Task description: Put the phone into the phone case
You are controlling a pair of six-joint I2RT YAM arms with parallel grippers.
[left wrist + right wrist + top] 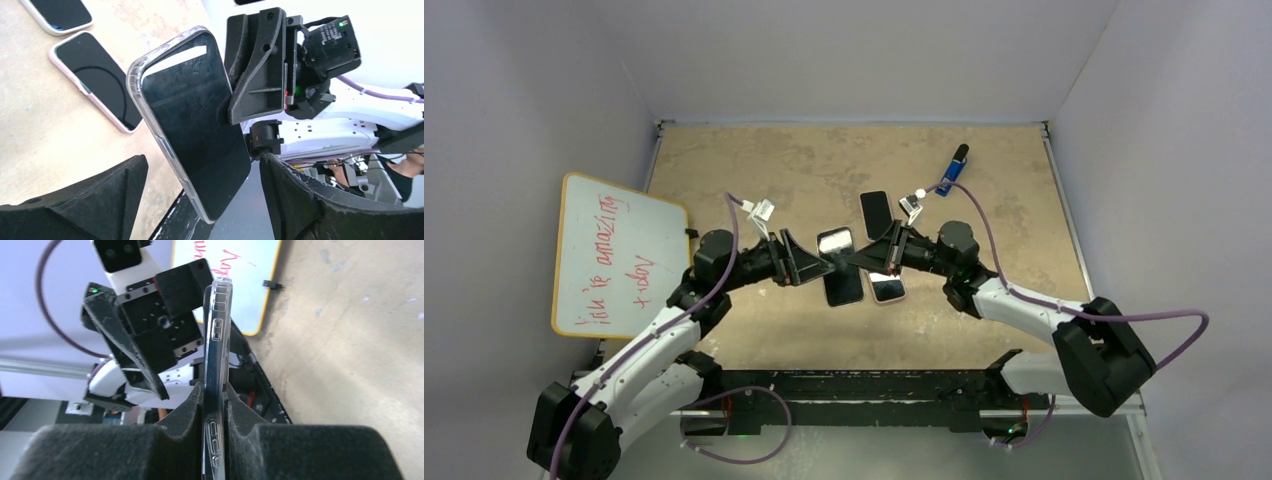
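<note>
l gripper (812,262) wide (jaws apart), r gripper (871,258) pinched

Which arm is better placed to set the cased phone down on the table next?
Right, probably. The right gripper is pinched on the edge of the cased phone, holding it above the table. The left gripper has its jaws open around it, gripping nothing.

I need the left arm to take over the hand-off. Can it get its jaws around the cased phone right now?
Probably yes. The left gripper has its jaws open, flanking the near end of the cased phone, which is bare. The right gripper clamps only the opposite side.
</note>
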